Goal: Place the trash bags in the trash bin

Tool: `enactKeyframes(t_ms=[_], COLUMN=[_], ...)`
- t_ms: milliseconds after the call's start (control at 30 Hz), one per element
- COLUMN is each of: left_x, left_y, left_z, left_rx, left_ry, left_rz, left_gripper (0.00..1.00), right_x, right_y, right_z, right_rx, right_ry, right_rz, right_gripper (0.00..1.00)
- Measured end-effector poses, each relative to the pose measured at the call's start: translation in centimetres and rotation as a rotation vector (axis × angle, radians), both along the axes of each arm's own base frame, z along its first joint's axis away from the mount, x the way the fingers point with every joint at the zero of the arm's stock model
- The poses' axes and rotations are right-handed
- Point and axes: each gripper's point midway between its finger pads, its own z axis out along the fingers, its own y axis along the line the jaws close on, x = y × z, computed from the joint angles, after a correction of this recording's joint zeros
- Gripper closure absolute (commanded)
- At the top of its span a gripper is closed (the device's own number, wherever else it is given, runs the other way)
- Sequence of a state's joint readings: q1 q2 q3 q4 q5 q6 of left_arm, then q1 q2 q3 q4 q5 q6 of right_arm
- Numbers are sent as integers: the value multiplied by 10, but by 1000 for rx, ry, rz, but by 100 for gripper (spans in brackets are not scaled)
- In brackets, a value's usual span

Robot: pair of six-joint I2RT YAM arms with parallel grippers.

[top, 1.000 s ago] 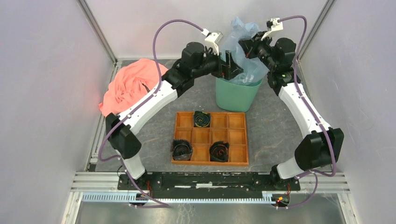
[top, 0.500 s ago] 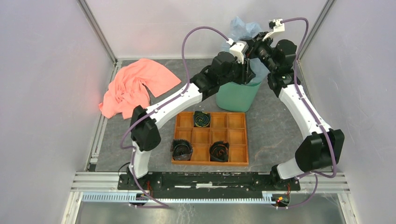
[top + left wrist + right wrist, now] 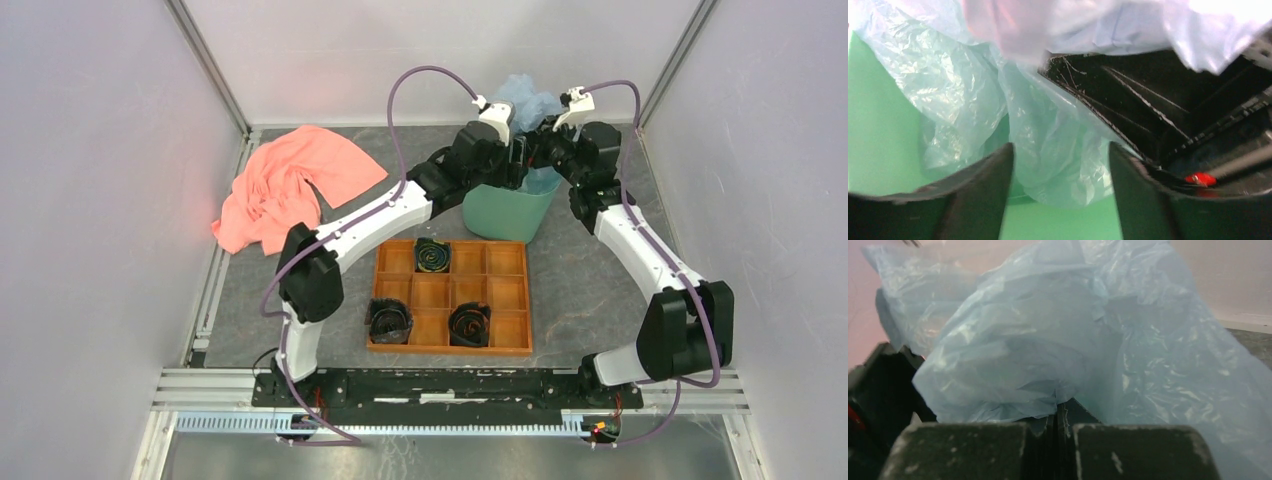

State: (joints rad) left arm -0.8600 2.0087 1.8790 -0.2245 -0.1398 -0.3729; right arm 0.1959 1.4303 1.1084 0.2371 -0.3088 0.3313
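Observation:
The mint-green trash bin (image 3: 505, 212) stands at the back centre of the table. The pale blue trash bag (image 3: 530, 98) bulges above its rim and hangs down inside it. My left gripper (image 3: 517, 165) is at the bin's mouth; in the left wrist view (image 3: 1060, 165) its jaws are open with crinkly bag plastic (image 3: 1048, 150) between them, green bin wall (image 3: 878, 130) behind. My right gripper (image 3: 540, 152) is over the bin's back rim; in the right wrist view (image 3: 1058, 412) it is shut, pinching a fold of the bag (image 3: 1048, 340).
An orange-brown wooden compartment tray (image 3: 500, 300) lies in front of the bin, holding three black coiled rolls (image 3: 433, 256). A salmon-pink cloth (image 3: 290, 185) is heaped at the back left. Enclosure walls and aluminium rails surround the table.
My left gripper went down into the bin's mouth. My right gripper lowered with the bag, which now stands less high above the rim.

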Motion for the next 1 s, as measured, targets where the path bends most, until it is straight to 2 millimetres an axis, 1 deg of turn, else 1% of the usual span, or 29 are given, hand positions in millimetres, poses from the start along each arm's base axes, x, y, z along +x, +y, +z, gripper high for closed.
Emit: enactKeyframes(t_ms=[67, 133, 167, 233, 300, 333, 400, 433, 500, 567, 633, 667, 733, 767, 833, 867, 900, 1000], left_x=[-3, -8, -11, -16, -19, -19, -17, -14, -4, 10, 25, 33, 42, 44, 44, 44, 45, 46], left_y=[6, 11, 14, 27, 42, 52, 69, 76, 89, 100, 106, 109, 113, 113, 114, 113, 115, 122], left_z=[3, 12, 19, 37, 58, 70, 86, 92, 94, 84, 67, 55, 31, 20, -2, -6, -6, -5], left_rx=[13, 15, 12, 13, 15, 19, 22, 26, 36, 68, 111, 141, 194, 219, 273, 282, 284, 307], left_ry=[0, -8, -13, -43, -89, -119, -157, -173, -180, -167, -145, -127, -95, -80, -45, -42, -43, -54], left_rz=[-3, -11, -11, 4, 35, 61, 108, 135, 188, 238, 279, 298, 321, 327, 329, 328, 336, 380], left_gripper=[11, 10, 10, 10, 14, 16, 19, 20, 22, 27, 30, 31, 35, 39, 51, 56, 63, 71], right_x=[0, -1, -2, -3, -4, -5, -6, -6, -7, -9, -10, -11, -13, -14, -15, -15, -16, -17], right_y=[-3, -3, -3, -3, -4, -4, -4, -4, -5, -5, -5, -5, -5, -5, -5, -5, -4, 1], right_z=[-3, -4, -4, -4, -5, -6, -6, -6, -4, -3, -2, -1, 0, 1, 1, 1, 1, 1], right_rx=[-18, -33, -44, -54, -64, -68, -72, -73, -72, -72, -73, -73, -73, -74, -75, -76, -75, -75], right_ry=[4, 1, -2, -4, -5, -3, -3, -2, -6, -5, -3, -4, -4, -5, -5, -4, -2, 0], right_rz=[-4, 1, 4, 4, 6, 6, 5, 5, 5, 5, 5, 5, 7, 10, 13, 15, 18, 30], right_gripper=[99, 99, 99, 99, 99, 99, 99, 99, 99, 99, 99, 99, 99, 99, 99, 99, 99, 99])
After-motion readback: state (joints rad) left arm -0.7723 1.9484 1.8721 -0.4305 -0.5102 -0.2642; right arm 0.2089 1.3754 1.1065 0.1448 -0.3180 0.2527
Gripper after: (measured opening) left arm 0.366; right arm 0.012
